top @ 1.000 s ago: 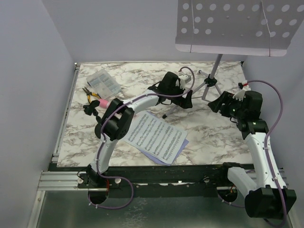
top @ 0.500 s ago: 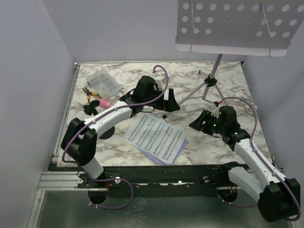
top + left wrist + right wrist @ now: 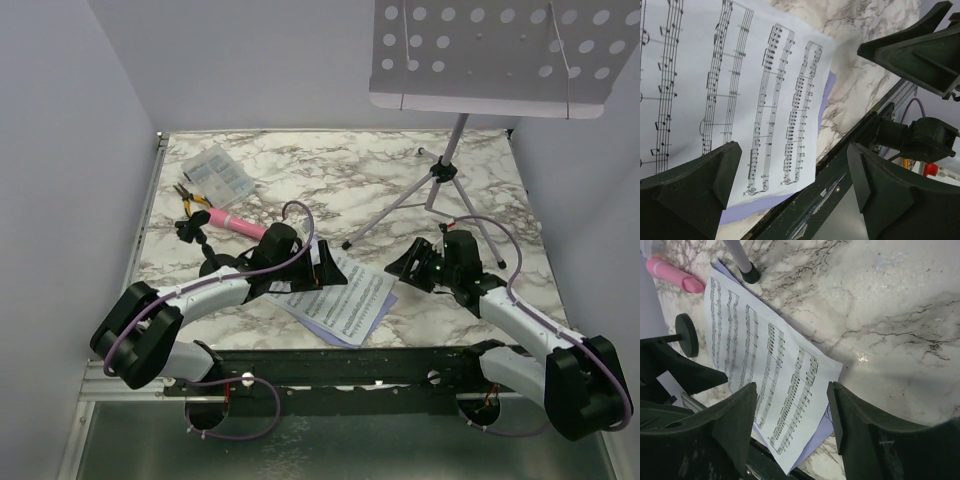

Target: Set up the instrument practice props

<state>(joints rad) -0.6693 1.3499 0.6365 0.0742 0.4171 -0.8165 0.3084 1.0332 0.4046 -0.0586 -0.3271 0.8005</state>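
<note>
The lavender perforated music-stand desk [image 3: 490, 55] stands on its silver tripod [image 3: 436, 185] at the back right. Printed sheet-music pages [image 3: 345, 298] lie flat near the front edge, over a lavender sheet. The pink microphone [image 3: 236, 222] lies at the left beside the small black mic stand [image 3: 196, 232]. My left gripper [image 3: 326, 268] is open and empty just above the pages' left part [image 3: 740, 90]. My right gripper [image 3: 408, 264] is open and empty over the pages' right corner [image 3: 770, 370]. The two grippers face each other across the pages.
A clear compartment box [image 3: 218, 175] and orange-handled pliers [image 3: 195, 200] lie at the back left. A tripod foot [image 3: 748, 274] rests just beyond the pages. The black front rail [image 3: 840, 190] runs right beside the pages' near edge. Walls close in both sides.
Both arms have drawn back from the tripod area toward the near edge and the right one has come down low over the sheet music. Both grippers stay open and empty.
</note>
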